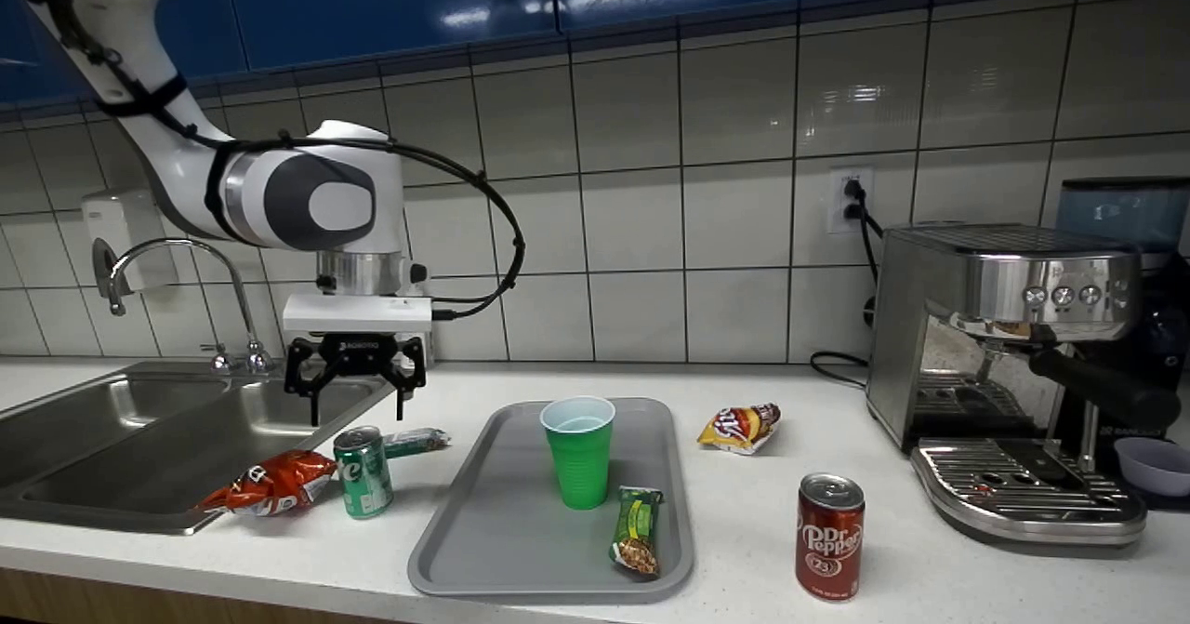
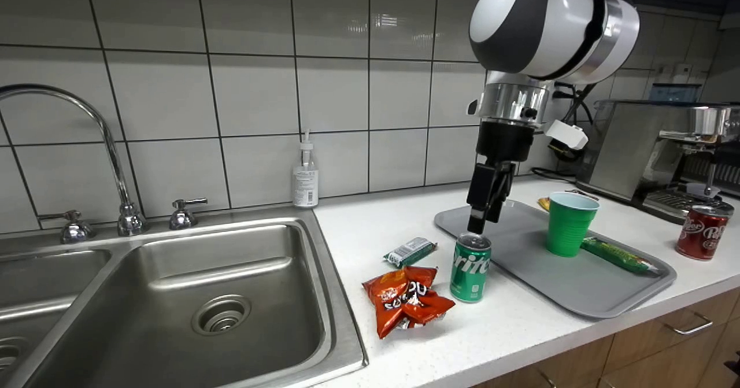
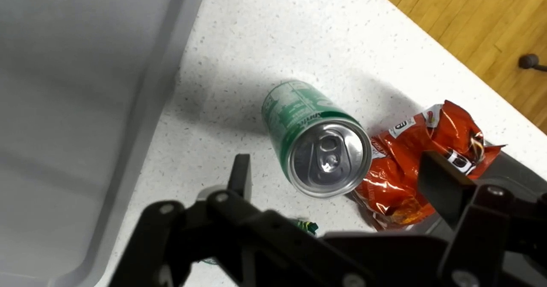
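My gripper (image 1: 357, 408) is open and empty, with its fingers pointing down above a green Sprite can (image 1: 363, 475). The can stands upright on the white counter and shows in the wrist view (image 3: 295, 116) ahead of the spread fingertips (image 3: 342, 171), apart from them. A red chip bag (image 2: 407, 298) lies beside the can, on the sink side. A green-and-white wrapped bar (image 2: 411, 252) lies behind the can; in the wrist view the fingers hide most of it. A grey tray (image 1: 493, 522) holds a green cup (image 1: 581, 461), upright, and a green snack packet (image 1: 638, 531).
A double steel sink (image 2: 277, 342) with a tall faucet (image 2: 110, 145) adjoins the counter. A Dr Pepper can (image 1: 829, 540), a yellow snack bag (image 1: 741, 427) and an espresso machine (image 1: 1013, 364) stand or lie beyond the tray. A soap bottle (image 2: 305, 174) stands by the tiled wall.
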Robot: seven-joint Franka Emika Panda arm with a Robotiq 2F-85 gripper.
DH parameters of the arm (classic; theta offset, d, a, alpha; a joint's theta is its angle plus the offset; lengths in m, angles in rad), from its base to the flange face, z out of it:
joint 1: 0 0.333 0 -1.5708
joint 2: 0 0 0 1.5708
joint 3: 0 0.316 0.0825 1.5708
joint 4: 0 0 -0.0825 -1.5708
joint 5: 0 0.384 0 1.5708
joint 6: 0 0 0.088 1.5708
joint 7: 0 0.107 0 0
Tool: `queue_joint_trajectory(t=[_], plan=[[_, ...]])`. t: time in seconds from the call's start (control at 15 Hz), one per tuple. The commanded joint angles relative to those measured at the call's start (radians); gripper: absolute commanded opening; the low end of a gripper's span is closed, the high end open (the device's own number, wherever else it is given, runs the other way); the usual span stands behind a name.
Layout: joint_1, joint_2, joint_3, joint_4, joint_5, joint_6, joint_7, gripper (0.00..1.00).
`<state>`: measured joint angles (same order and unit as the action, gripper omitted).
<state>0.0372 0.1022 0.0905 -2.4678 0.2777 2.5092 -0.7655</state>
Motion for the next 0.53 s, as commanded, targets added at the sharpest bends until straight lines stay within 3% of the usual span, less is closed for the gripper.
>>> queue_joint_trajectory(t=[0.0,0.47], plan=[[-0.005,0.016,0.020,0.000,0.020,0.024,-0.033,1.00],[-0.011,0.051,0.035,-0.002,0.010,0.074,-0.029,1.00]])
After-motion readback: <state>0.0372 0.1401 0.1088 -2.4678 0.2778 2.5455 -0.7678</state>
